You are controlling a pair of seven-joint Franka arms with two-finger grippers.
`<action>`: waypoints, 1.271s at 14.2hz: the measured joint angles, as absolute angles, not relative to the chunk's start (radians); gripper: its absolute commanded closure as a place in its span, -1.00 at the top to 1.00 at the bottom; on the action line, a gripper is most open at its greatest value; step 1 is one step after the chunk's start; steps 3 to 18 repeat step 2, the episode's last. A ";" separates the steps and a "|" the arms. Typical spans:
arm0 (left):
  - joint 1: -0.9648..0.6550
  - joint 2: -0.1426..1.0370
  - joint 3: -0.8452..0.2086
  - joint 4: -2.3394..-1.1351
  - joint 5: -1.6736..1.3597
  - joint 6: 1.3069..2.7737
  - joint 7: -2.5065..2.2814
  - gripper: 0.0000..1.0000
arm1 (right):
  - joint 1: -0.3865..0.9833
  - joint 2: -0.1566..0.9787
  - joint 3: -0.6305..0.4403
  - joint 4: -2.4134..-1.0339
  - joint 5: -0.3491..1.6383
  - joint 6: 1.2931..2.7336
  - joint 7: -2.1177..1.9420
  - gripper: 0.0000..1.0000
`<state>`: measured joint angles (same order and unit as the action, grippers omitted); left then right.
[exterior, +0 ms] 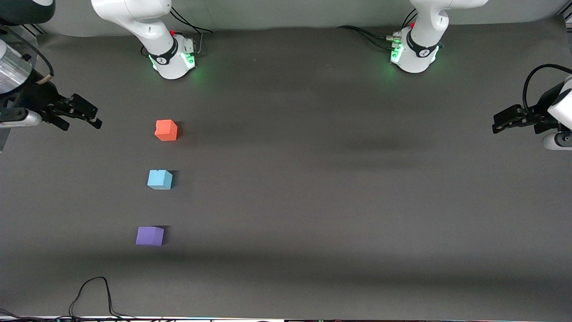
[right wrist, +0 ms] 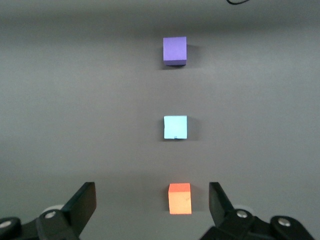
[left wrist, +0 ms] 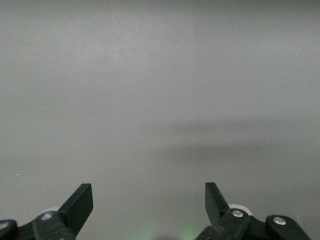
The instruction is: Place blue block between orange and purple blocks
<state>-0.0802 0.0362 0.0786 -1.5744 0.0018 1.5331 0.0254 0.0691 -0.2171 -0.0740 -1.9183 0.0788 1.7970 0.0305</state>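
The blue block (exterior: 159,179) sits on the dark table between the orange block (exterior: 166,130) and the purple block (exterior: 149,236), all three in one line toward the right arm's end. The orange one is farthest from the front camera and the purple one nearest. The right wrist view shows the same line: orange (right wrist: 179,198), blue (right wrist: 175,127), purple (right wrist: 174,50). My right gripper (exterior: 91,115) (right wrist: 152,197) is open and empty, raised beside the orange block at the table's end. My left gripper (exterior: 497,124) (left wrist: 149,197) is open and empty over bare table at the left arm's end.
The two arm bases (exterior: 172,58) (exterior: 413,53) stand along the table's back edge with cables beside them. A black cable (exterior: 96,290) loops onto the table near the front edge, nearer the camera than the purple block.
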 measured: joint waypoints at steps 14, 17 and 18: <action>-0.080 0.036 0.079 -1.574 0.002 1.533 0.025 1.00 | 0.069 -0.201 -0.074 -1.905 0.075 1.786 0.030 1.00; -0.080 0.036 0.079 -1.574 0.002 1.533 0.025 1.00 | 0.069 -0.201 -0.074 -1.905 0.075 1.786 0.030 1.00; -0.080 0.036 0.079 -1.574 0.002 1.533 0.025 1.00 | 0.069 -0.201 -0.074 -1.905 0.075 1.786 0.030 1.00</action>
